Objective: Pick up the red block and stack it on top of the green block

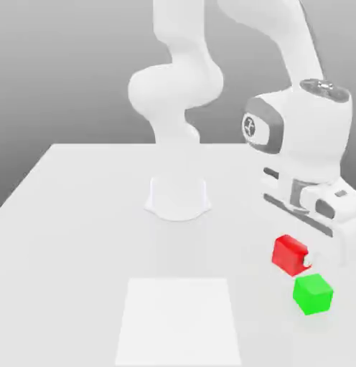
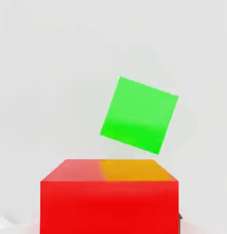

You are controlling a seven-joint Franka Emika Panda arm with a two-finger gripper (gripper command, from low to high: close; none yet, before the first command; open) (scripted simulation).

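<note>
White tabletop (image 1: 80, 215) – gripper (image 1: 307, 259) clamped on glossy red cube (image 1: 289, 254), fingertips mostly hidden – glossy green cube (image 1: 313, 293) just beside

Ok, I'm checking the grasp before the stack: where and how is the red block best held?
By two opposite flat side faces, from above, much as now: the gripper is shut on the red block, lifted just beside the green block. It is a plain cube, so parallel faces suit the fingers and its underside stays free to set down.
</note>
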